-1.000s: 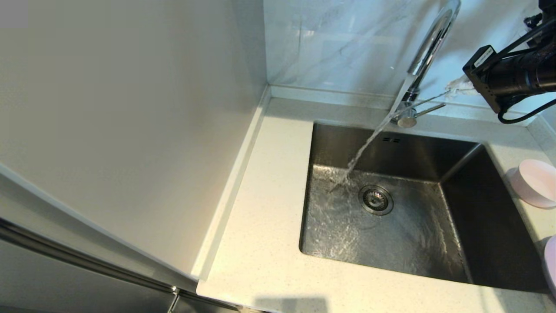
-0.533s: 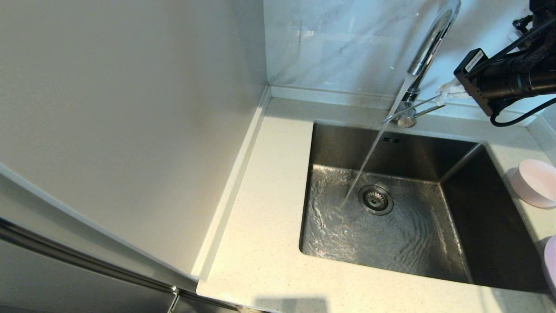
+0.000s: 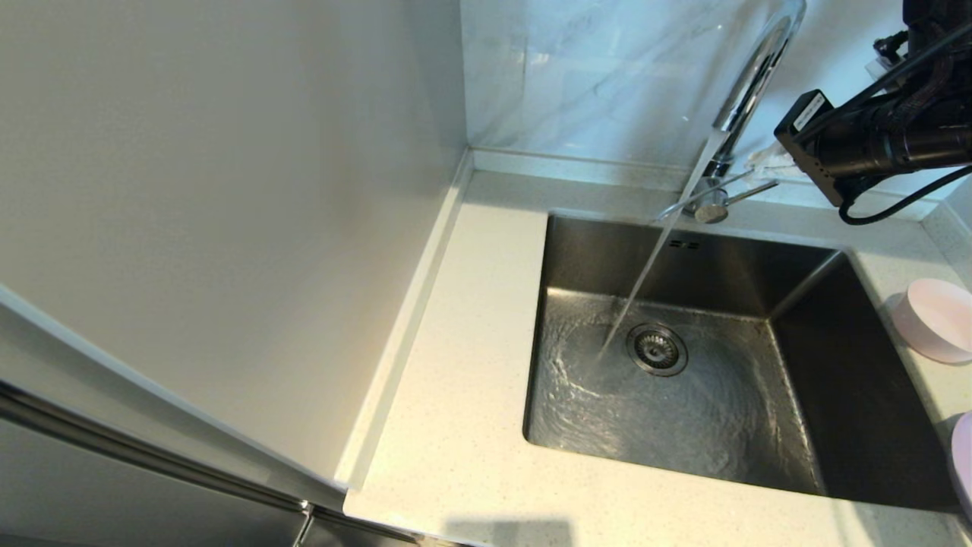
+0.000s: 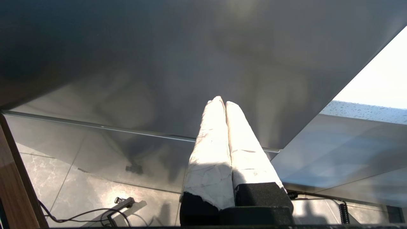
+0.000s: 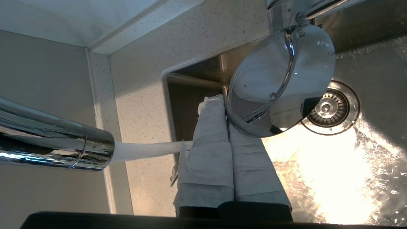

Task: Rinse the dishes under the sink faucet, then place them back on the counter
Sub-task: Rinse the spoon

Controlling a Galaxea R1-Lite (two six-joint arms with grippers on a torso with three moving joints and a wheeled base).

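Note:
The chrome sink faucet (image 3: 748, 76) runs a stream of water into the steel sink (image 3: 850, 395), landing just left of the drain strainer (image 3: 657, 349). My right gripper (image 3: 763, 159) hovers behind the sink by the faucet's side lever (image 3: 748, 191). In the right wrist view the right gripper (image 5: 219, 99) is shut on the spoon, its tips beside the spoon's round bowl (image 5: 279, 79). The pink bowl (image 3: 938, 319) and an edge of the lavender plate (image 3: 963, 456) sit on the counter (image 3: 456, 380) at the right. The spoon is in view. My left gripper (image 4: 221, 100) is shut and parked below.
A tall pale side panel (image 3: 228, 228) walls off the counter's left. The glossy marbled wall (image 3: 592, 76) rises behind the raised rear lip. The faucet spout (image 5: 54, 143) crosses close to the right gripper. Water sheets over the sink floor.
My right arm has moved left, closer to the faucet and its lever. The water stream has narrowed and steadied, with less splashing on the sink floor.

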